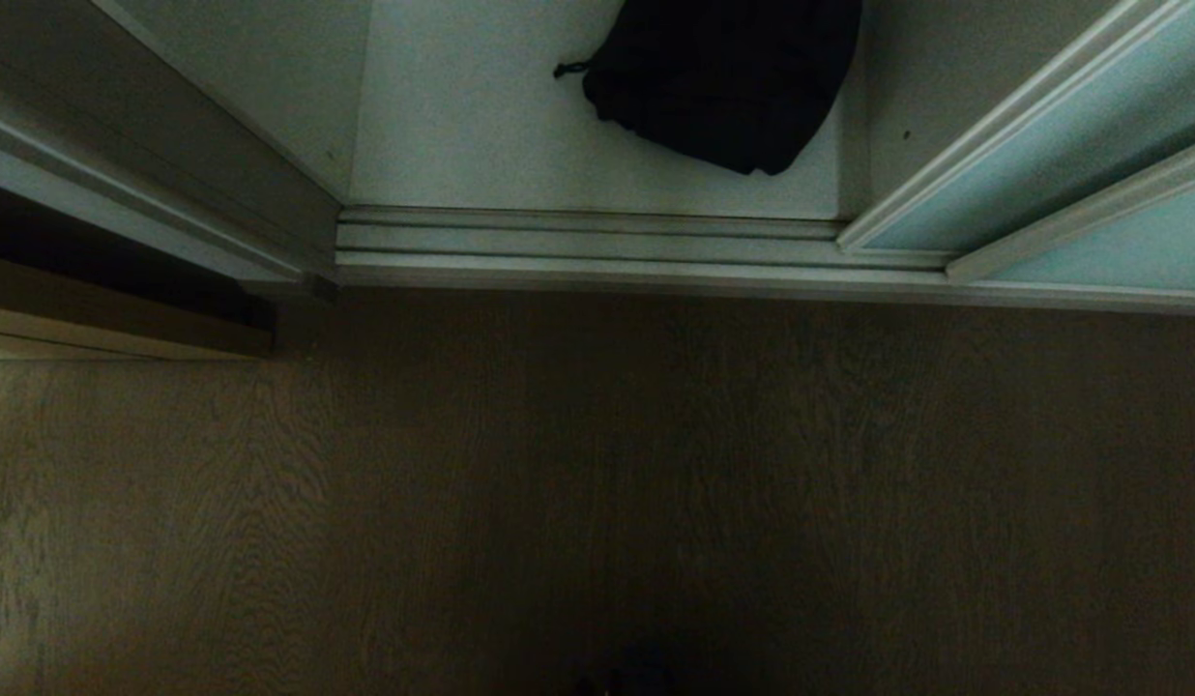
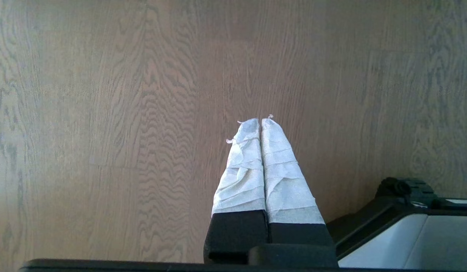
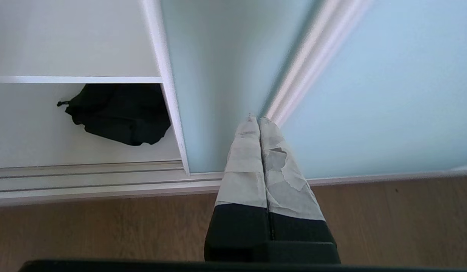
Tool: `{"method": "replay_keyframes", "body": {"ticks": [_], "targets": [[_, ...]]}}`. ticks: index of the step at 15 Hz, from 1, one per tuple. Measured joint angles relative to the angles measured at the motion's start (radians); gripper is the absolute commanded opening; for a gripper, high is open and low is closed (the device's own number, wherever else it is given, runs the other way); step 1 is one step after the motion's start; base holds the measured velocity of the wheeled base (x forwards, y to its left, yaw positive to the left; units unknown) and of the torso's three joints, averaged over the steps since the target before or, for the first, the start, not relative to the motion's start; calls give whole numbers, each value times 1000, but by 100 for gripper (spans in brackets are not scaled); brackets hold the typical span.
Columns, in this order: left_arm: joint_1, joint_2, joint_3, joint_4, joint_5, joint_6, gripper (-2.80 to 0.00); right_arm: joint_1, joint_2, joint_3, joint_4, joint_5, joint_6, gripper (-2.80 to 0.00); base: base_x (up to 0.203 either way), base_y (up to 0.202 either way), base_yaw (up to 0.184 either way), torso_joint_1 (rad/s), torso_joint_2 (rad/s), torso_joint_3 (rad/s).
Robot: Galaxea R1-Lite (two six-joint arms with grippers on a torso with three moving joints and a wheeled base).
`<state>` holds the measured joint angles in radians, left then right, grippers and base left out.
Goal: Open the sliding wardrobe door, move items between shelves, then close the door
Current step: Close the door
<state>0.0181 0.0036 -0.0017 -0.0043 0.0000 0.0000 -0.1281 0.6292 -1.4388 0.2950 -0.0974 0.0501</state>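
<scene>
With its taped fingers pressed flat together and nothing between them, the right end effector (image 3: 259, 120) points at the silver frame rail of the sliding wardrobe door (image 3: 218, 83), close to it; whether the tips touch the rail cannot be told. The left end effector (image 2: 260, 121), likewise pressed together and empty, hangs parked over the wooden floor (image 2: 105, 113) and looks to have no part in this step.

Beyond the floor runs the grooved bottom track (image 1: 597, 237), and past it the wardrobe stands open: the frosted blue-green panel is pushed to the robot's right, where it overlaps a second glass panel (image 3: 388, 94). The black bag (image 1: 723, 77) lies slumped on the lowest shelf (image 1: 462, 126), toward its right end, just beside the inner wall, its small strap pointing left. Another shelf (image 3: 74, 79) sits directly above it.

The step in hand seems to be closing the door, though the bag's final place cannot be judged from here. To do it well, the closed fingertips should press against the frame's edge rather than the glass, low enough to keep the panel from racking in its groove. The push should run straight along the track, leftward and steadily. The bag sits behind the track, so it should not catch the panel.
</scene>
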Motion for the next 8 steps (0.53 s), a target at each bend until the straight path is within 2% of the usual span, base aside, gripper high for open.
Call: {"method": "replay_keyframes", "body": {"ticks": [2,4,8], "targets": [[0,0,0,0,0,0,-280,-119,26,-17,-6,107,34,-280,0,0,0,0,0,0],[0,0,0,0,0,0,-280,-199,38,-26,-10,184,40,-280,0,0,0,0,0,0],[0,0,0,0,0,0,-280,-317,46,-30,-13,254,28,-280,0,0,0,0,0,0]]}}
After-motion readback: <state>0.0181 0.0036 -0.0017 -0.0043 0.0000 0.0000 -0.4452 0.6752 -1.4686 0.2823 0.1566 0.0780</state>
